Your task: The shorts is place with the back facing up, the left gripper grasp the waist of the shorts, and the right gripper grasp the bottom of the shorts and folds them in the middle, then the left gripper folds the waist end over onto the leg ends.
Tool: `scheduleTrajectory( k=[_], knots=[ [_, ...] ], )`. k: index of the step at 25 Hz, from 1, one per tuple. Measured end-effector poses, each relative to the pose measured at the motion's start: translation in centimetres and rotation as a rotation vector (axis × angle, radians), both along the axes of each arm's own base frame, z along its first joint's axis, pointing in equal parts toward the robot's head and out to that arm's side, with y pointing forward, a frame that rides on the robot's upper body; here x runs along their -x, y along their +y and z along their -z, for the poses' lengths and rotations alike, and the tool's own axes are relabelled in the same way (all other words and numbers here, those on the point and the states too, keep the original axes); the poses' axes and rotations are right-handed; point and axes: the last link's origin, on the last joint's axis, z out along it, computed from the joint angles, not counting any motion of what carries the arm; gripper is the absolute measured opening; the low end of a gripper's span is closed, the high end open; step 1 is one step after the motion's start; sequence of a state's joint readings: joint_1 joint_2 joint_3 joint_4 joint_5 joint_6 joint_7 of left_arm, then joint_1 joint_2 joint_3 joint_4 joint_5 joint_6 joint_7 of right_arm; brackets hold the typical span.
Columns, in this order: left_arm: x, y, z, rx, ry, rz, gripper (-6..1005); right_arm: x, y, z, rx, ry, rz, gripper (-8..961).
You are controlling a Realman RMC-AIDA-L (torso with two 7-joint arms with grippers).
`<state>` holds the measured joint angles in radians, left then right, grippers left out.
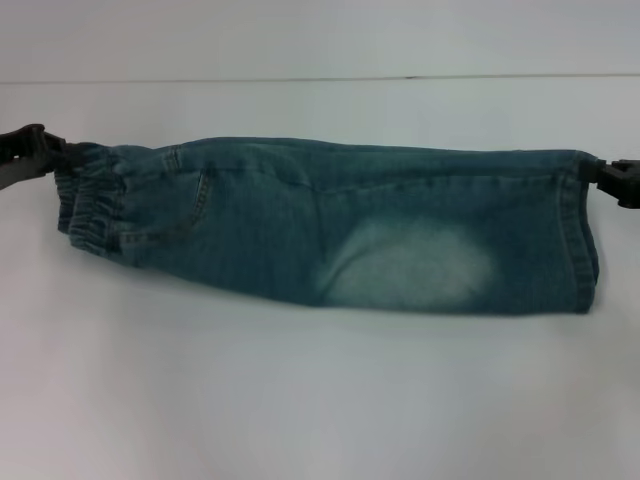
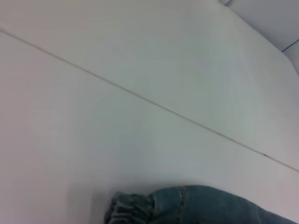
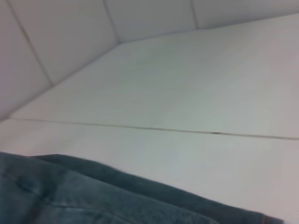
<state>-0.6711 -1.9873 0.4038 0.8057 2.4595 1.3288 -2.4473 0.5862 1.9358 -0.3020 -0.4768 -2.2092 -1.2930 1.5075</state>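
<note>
Blue denim shorts (image 1: 330,225) are held stretched above the white table, folded lengthwise, with a back pocket showing and a faded patch near the middle. The elastic waist (image 1: 85,200) is at the left, the leg hems (image 1: 580,235) at the right. My left gripper (image 1: 45,150) is shut on the waist's far corner. My right gripper (image 1: 600,172) is shut on the far corner of the leg end. The left wrist view shows the gathered waist (image 2: 131,207); the right wrist view shows denim (image 3: 93,196). Neither shows its own fingers.
The white table (image 1: 320,400) spreads around the shorts, with a thin seam line (image 1: 300,80) running across behind them and a white wall beyond.
</note>
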Motion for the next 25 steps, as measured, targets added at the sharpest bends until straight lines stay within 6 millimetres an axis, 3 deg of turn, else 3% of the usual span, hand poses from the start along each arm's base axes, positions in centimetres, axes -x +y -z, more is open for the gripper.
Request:
scheduleTrajectory(
  k=[10, 14, 25],
  knots=[
    [0.4, 0.4, 1.1, -0.066, 0.024, 0.046, 62, 0.2, 1.6, 2.6, -0.123, -0.057, 0.023, 6],
    [0.6, 0.5, 1.3, -0.086, 0.038, 0.046, 65, 0.3, 2.0, 2.7, -0.162, -0.059, 0.034, 7],
    [1.0, 1.0, 2.6, -0.103, 0.093, 0.05, 84, 1.6, 3.7, 5.5, -0.19, -0.136, 0.034, 49]
  ],
)
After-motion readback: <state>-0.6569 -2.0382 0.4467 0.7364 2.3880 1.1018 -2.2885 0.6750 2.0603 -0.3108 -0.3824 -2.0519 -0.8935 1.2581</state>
